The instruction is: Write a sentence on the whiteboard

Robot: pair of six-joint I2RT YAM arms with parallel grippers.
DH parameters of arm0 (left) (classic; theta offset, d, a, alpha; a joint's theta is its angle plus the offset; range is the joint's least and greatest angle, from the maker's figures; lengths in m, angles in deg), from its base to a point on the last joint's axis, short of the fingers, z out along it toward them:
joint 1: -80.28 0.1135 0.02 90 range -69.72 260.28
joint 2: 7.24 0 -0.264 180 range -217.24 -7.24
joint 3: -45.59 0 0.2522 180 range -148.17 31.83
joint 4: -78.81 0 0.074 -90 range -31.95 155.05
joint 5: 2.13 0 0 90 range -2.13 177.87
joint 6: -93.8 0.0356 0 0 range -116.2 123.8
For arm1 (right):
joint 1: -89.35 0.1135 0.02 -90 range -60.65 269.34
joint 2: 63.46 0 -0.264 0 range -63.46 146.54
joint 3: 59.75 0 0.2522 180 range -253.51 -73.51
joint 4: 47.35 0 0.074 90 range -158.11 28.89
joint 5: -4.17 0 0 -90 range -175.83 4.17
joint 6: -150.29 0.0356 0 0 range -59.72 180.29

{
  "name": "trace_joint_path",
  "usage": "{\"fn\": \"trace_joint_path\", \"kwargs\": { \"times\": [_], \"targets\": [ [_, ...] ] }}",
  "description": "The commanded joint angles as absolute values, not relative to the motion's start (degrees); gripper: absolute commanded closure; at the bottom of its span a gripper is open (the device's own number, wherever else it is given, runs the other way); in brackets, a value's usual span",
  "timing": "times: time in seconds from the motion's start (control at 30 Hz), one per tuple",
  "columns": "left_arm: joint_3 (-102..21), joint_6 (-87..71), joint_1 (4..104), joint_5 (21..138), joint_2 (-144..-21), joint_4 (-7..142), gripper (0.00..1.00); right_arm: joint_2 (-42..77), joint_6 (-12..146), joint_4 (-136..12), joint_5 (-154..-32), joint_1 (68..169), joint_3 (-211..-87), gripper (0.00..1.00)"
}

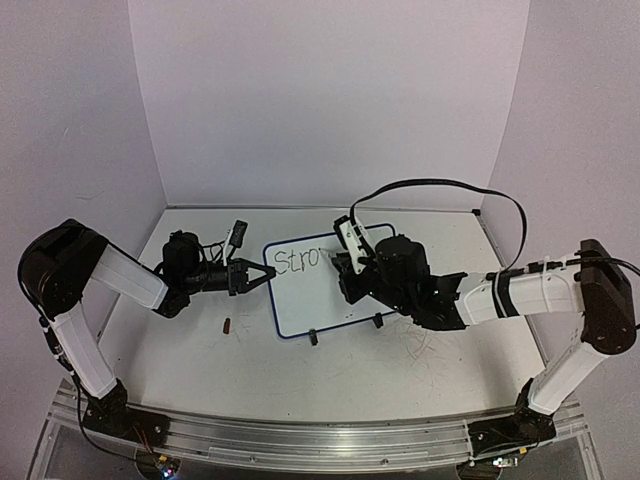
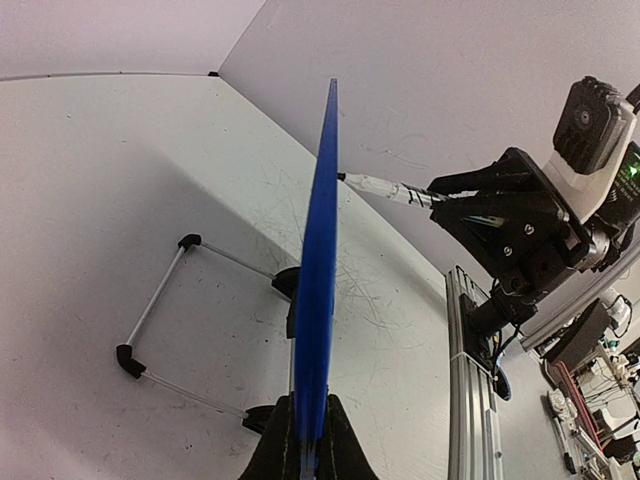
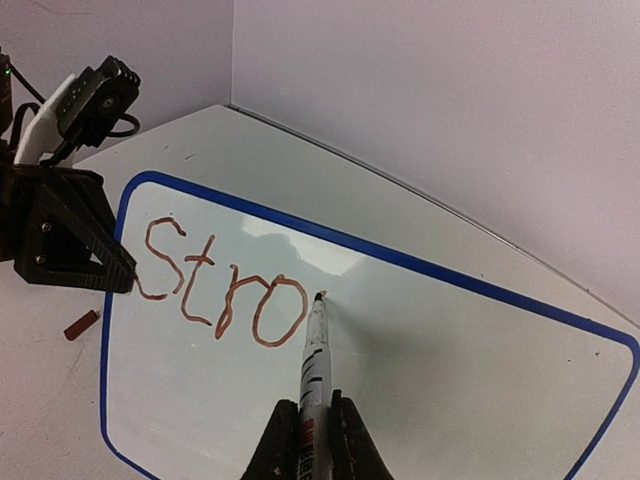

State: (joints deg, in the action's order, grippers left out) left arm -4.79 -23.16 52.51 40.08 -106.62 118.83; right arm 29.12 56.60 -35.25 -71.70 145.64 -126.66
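The whiteboard (image 1: pixel 320 295) with a blue rim stands tilted on two black clip feet mid-table. My left gripper (image 1: pixel 262 273) is shut on its left edge, seen edge-on in the left wrist view (image 2: pixel 318 300). My right gripper (image 3: pixel 315 425) is shut on a white marker (image 3: pixel 314 360), whose tip touches the board (image 3: pixel 430 360) just right of the written letters "Stro" (image 3: pixel 220 285). Those letters also show in the top view (image 1: pixel 298 261). In the top view my right gripper (image 1: pixel 347 272) partly covers the board's upper right part.
A small dark red marker cap (image 1: pixel 227 324) lies on the table left of the board; it also shows in the right wrist view (image 3: pixel 82 324). The purple back wall and side walls close in the table. A wire stand (image 2: pixel 160 320) lies behind the board.
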Motion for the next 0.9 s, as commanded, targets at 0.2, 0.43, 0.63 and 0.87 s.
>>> {"fn": "trace_joint_path", "kwargs": {
  "times": [0.2, 0.43, 0.63, 0.87],
  "targets": [
    [-5.0, -22.5, 52.3, 39.4, -104.7, 118.5, 1.00, 28.1, 58.4, -36.0, -70.4, 146.5, -125.9, 1.00],
    [-5.1, -22.5, 52.3, 39.4, -104.8, 118.4, 1.00, 27.6, 59.3, -36.4, -70.5, 147.0, -124.6, 1.00],
    [-5.1, -22.5, 52.3, 39.4, -104.8, 118.3, 1.00, 27.7, 59.8, -36.4, -70.9, 147.4, -123.9, 1.00],
    [-5.0, -22.5, 52.3, 39.4, -104.6, 118.2, 1.00, 28.0, 59.8, -36.2, -70.2, 147.4, -124.6, 1.00]
  ]
}}
